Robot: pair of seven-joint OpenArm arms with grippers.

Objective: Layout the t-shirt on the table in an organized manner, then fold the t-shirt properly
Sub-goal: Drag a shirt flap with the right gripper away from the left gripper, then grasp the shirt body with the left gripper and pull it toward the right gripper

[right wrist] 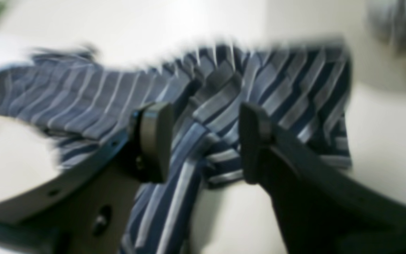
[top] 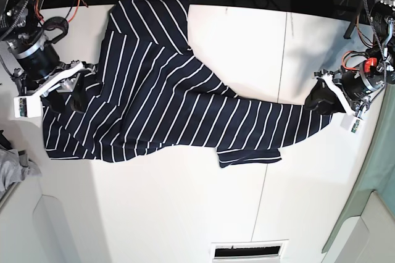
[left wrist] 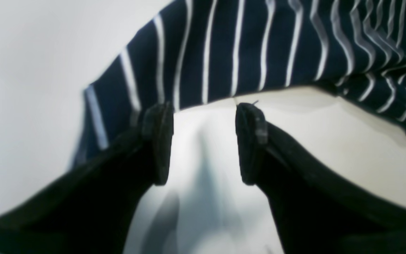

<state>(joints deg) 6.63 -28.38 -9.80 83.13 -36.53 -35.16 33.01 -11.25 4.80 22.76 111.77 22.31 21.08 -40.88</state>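
Black pincers, left (left wrist: pixel 204 144) and right (right wrist: pixel 204 143), are both part open, nothing gripped. The shirt (top: pixel 179 105) sprawls crumpled across the table (top: pixel 166 213) beneath them, so pinching at those left-side wrinkles could easily grab doubled layers and bunch everything worse.

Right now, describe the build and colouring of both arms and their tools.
Both arms show black and white parts, with loose cables in red and black. The left tool and right tool each have two dark, blunt-tipped fingers; round fasteners show beside the right one's.
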